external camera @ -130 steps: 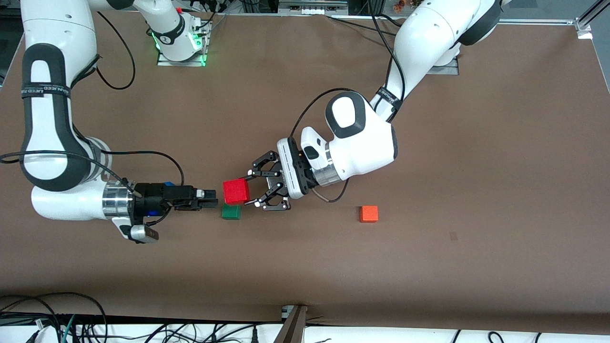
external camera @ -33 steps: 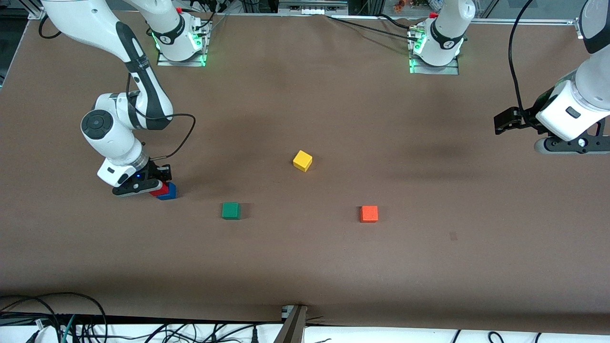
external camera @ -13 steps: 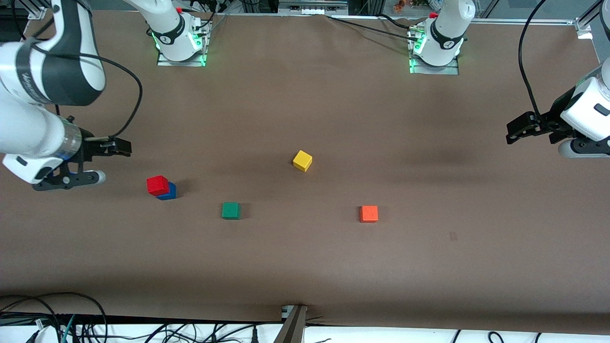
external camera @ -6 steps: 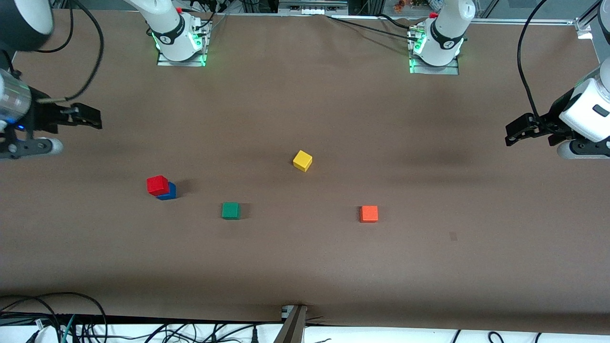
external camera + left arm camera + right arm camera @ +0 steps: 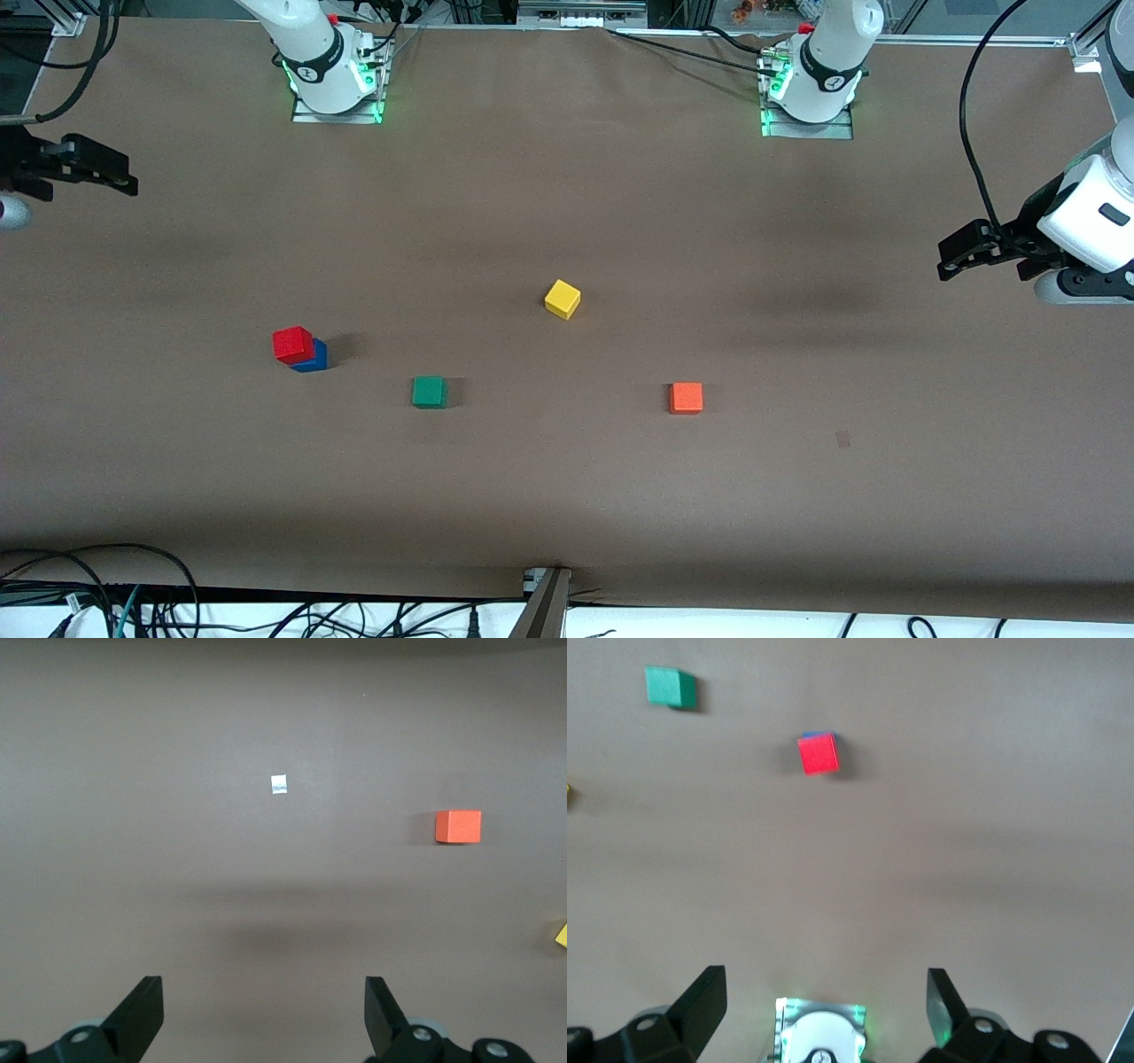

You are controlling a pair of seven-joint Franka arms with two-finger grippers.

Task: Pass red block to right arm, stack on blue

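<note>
Left end effector (image 5: 952, 252), fingers apart and empty, hangs over the tabletop's (image 5: 567, 496) left-arm edge; right end effector (image 5: 111, 173), likewise apart and empty, over the right-arm edge. Red block (image 5: 292, 344) sits on blue block (image 5: 314, 359).

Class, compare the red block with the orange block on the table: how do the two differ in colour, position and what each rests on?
The red block is bright red; the orange block is orange. The red block sits on top of the blue block, while the orange block rests directly on the table. The red block lies toward the right arm's end, the orange block toward the left arm's end. Both look like same-sized plain cubes, and no tool touches either.
</note>
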